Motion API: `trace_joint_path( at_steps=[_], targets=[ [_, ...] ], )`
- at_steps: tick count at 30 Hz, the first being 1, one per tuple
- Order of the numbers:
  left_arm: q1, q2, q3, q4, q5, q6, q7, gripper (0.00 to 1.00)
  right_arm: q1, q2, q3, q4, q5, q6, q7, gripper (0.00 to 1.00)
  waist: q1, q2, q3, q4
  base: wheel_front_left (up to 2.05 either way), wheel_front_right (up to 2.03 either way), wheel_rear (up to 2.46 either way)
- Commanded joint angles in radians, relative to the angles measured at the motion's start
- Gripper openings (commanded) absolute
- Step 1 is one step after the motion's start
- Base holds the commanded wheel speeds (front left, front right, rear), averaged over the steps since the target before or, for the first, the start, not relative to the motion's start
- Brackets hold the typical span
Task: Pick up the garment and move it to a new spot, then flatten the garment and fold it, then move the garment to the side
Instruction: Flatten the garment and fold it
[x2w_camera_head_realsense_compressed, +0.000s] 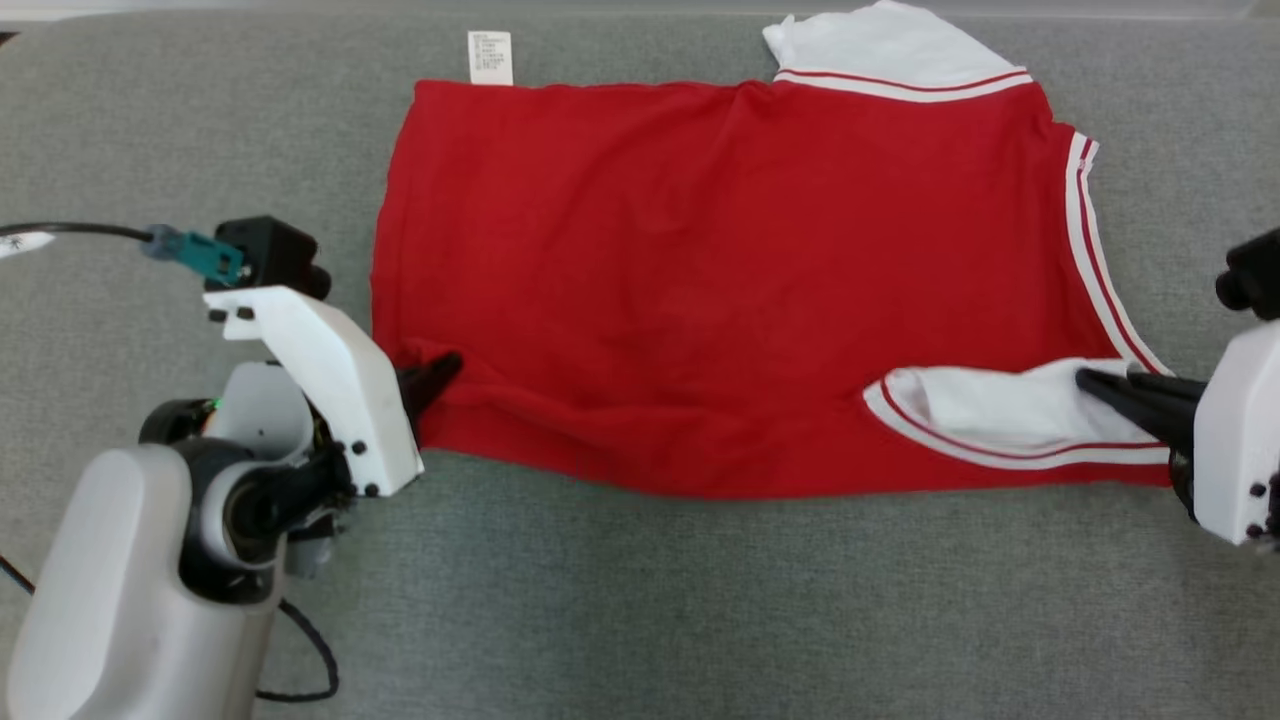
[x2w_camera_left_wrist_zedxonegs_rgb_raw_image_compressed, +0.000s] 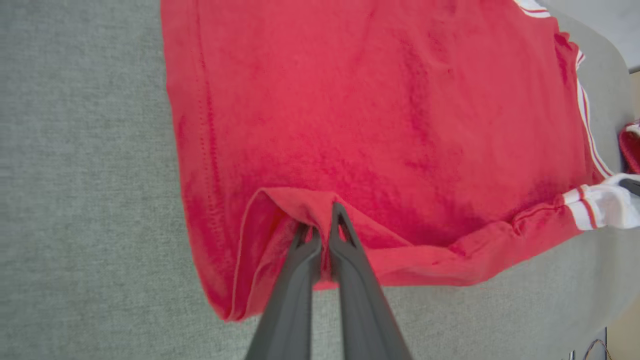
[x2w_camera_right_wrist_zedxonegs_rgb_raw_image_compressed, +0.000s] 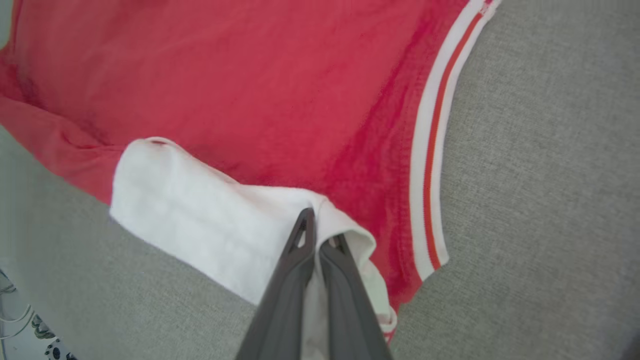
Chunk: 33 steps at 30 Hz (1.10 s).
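Grey woven cloth covers the whole work surface, and the red fabric shirt with white sleeves and striped trim lies spread across its middle, hem towards my left. Its far white sleeve is cut off by the top edge of the head view, and my right arm runs off the right edge. I cannot read the print on the small white care label at the far hem corner. My left gripper is pressed together on a raised fold at the near hem corner, tips partly buried in red cloth. My right gripper pinches the near white sleeve at the end away from its striped cuff, fingers closed on the fabric
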<state>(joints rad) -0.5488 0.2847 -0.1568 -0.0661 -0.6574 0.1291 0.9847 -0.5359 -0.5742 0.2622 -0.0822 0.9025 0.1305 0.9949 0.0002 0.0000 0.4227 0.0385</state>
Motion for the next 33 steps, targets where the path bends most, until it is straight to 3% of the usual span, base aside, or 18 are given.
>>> trace_joint_path(
  at_steps=[1, 3, 4, 5, 7, 8, 15, 23, 28, 33],
  targets=[
    [-0.013, 0.004, 0.005, 0.006, -0.002, 0.004, 0.003, 0.0, -0.016, 0.011, -0.001, 0.011, -0.013, 0.0, 0.001, 0.0, -0.0002, 0.0, 0.006, 0.004, 0.0, 0.0, 0.0],
    [-0.026, -0.002, 0.005, 0.02, -0.007, 0.012, 0.008, 0.0, -0.042, 0.03, -0.003, 0.033, -0.033, 0.0, -0.016, 0.0, -0.0002, 0.0, 0.01, 0.008, 0.0, 0.0, 0.0],
    [-0.033, -0.004, 0.006, 0.027, -0.003, 0.015, 0.002, 0.0, -0.055, 0.038, -0.002, 0.035, -0.048, 0.0, -0.037, 0.28, -0.0002, 0.0, 0.011, 0.01, 0.0, 0.0, 0.0],
    [-0.037, -0.005, 0.007, 0.037, 0.004, 0.021, -0.001, 0.18, -0.06, 0.049, -0.004, 0.047, -0.061, 0.0, -0.06, 1.0, -0.0002, 0.0, 0.01, 0.012, 0.0, 0.0, 0.0],
    [-0.038, -0.001, 0.005, 0.053, 0.016, 0.026, -0.013, 0.59, -0.06, 0.068, -0.002, 0.067, -0.075, 0.0, -0.097, 1.0, -0.0002, 0.0, 0.005, 0.013, 0.0, 0.0, 0.0],
    [-0.036, 0.0, 0.009, 0.059, 0.02, 0.028, -0.022, 1.0, -0.061, 0.073, -0.004, 0.073, -0.085, 0.0, -0.121, 1.0, -0.0002, 0.0, 0.001, 0.012, 0.0, 0.0, 0.0],
    [0.021, -0.004, 0.074, 0.054, 0.008, 0.055, -0.109, 1.0, 0.017, 0.053, -0.029, 0.061, -0.105, 0.0, -0.326, 1.0, -0.0002, 0.0, -0.052, 0.005, 0.0, 0.0, 0.0],
    [0.185, 0.016, 0.047, -0.049, 0.12, 0.002, -0.323, 1.0, 0.237, -0.02, -0.081, 0.014, -0.23, 0.0, -0.591, 1.0, -0.0002, 0.0, -0.09, -0.002, 0.0, 0.0, 0.0],
    [0.251, 0.017, -0.013, -0.031, 0.197, -0.021, -0.422, 1.0, 0.337, 0.006, -0.079, 0.063, -0.298, 0.0, -0.709, 1.0, -0.0002, 0.0, -0.078, -0.006, 0.0, 0.0, 0.0],
    [0.238, 0.014, -0.04, 0.023, 0.221, -0.035, -0.461, 1.0, 0.329, 0.044, -0.046, 0.131, -0.337, 0.0, -0.771, 1.0, -0.0002, 0.0, -0.058, -0.007, 0.0, 0.0, 0.0]
  ],
)
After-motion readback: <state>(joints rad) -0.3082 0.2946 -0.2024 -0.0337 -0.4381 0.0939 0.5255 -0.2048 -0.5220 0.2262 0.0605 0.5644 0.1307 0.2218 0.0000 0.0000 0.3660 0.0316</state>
